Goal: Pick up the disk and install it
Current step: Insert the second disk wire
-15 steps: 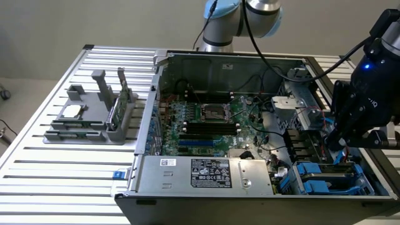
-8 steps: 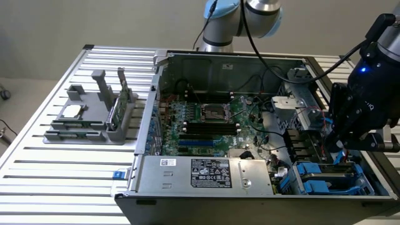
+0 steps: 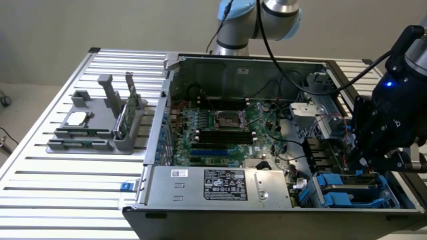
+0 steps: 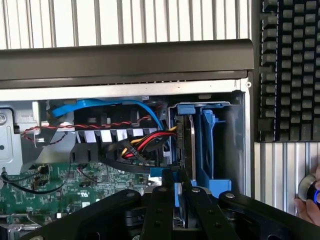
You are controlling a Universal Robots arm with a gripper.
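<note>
Disk stands on edge in the blue drive bay at the corner of the open computer case, directly ahead of the jaws, its lower end running down between them. The gripper has its two black fingers drawn close together on either side of the disk's thin edge, with the blue carrier just beyond the fingertips; this looks like a clamp on the disk, though the contact itself is partly hidden by the linkage. In the exterior view the gripper sits low over the bay at the case's corner, above the blue carrier frames.

Bundled red, yellow and black cables and a blue cable lie just to one side of the jaws, with the green motherboard further off on that side. A grey parts holder rests on the slatted desk, well away from the jaws.

The disk should handle as a stiff, fairly dense slab: no flex, smooth metal faces that could slip, and sensitive to knocks. Its flat sides or the plastic carrier seem the safest hold.
</note>
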